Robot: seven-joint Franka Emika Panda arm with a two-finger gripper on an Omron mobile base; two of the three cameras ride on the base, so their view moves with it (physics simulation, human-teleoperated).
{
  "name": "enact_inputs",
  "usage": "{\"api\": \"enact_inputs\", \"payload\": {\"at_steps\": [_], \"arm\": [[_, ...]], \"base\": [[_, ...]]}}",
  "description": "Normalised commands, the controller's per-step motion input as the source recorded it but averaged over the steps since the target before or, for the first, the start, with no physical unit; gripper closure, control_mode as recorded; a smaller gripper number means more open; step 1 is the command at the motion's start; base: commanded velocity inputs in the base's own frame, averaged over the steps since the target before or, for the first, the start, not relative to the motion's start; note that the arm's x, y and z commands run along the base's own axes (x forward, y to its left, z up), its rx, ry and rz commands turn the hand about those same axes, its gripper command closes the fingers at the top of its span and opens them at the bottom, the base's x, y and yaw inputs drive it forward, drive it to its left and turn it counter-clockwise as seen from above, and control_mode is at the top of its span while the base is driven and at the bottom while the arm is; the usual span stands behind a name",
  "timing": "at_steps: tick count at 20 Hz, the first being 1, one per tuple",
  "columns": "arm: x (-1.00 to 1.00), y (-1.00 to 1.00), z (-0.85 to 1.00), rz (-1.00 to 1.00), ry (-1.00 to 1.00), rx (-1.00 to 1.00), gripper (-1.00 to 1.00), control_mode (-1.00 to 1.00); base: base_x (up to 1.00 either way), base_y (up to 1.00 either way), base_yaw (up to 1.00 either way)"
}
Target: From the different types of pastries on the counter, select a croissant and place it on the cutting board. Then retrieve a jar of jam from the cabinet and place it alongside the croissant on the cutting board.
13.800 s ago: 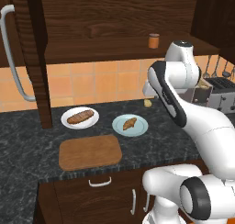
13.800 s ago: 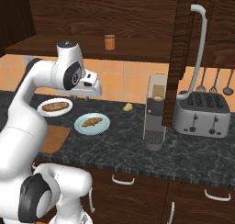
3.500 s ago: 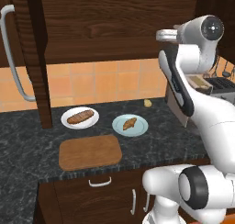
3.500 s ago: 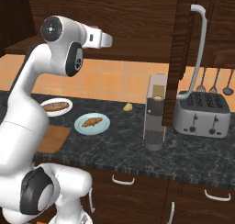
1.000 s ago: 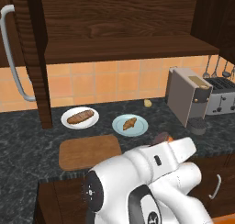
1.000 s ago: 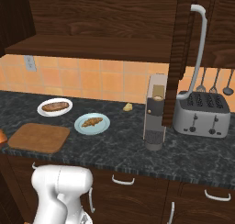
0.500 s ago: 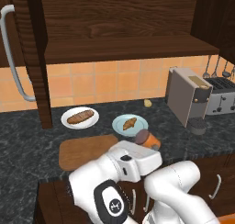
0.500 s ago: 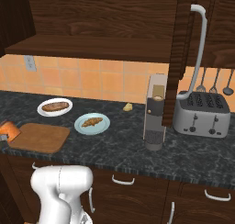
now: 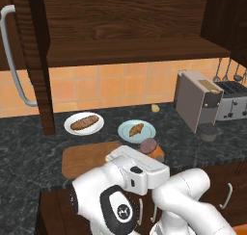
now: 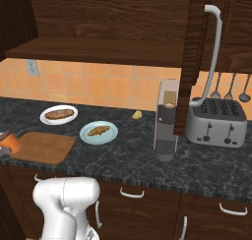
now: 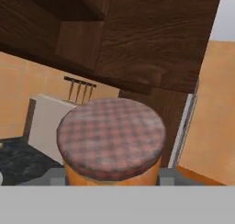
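Orange-brown jar of jam [image 11: 111, 145] is out of the cabinet [image 9: 130, 51] and pinched in the gripper's jaws, carried low near the cutting board [image 10: 42, 146]. Croissant [image 9: 136, 129] sits on its pale-blue plate [image 9: 124, 131], so that step looks undone; board bare.

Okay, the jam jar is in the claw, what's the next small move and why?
Probably lower the jar of jam onto a bare part of the cutting board. It is near the board's edge, and the croissant sits on its pale-blue plate.
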Motion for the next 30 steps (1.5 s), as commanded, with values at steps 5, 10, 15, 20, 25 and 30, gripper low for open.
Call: {"api": "enact_inputs", "payload": {"at_steps": [5, 10, 15, 20, 25, 30], "arm": [[0.27, -0.04, -0.32, 0.42, 0.09, 0.04, 1.0, -1.0], [0.39, -0.03, -0.99, 0.37, -0.36, 0.0, 1.0, -1.0], [0.67, 0.12, -0.4, 0.4, 0.17, 0.3, 1.0, -1.0], [0.29, -0.03, -0.27, 0.27, -0.04, 0.19, 1.0, -1.0], [0.73, 0.01, -0.64, 0.44, 0.05, 0.17, 1.0, -1.0], [1.0, 0.0, -0.44, 0.51, 0.01, 0.11, 1.0, -1.0]], "base": [[0.0, 0.0, 0.0], [0.0, 0.0, 0.0], [0.0, 0.0, 0.0], [0.0, 0.0, 0.0], [0.0, 0.0, 0.0], [0.0, 0.0, 0.0]]}}
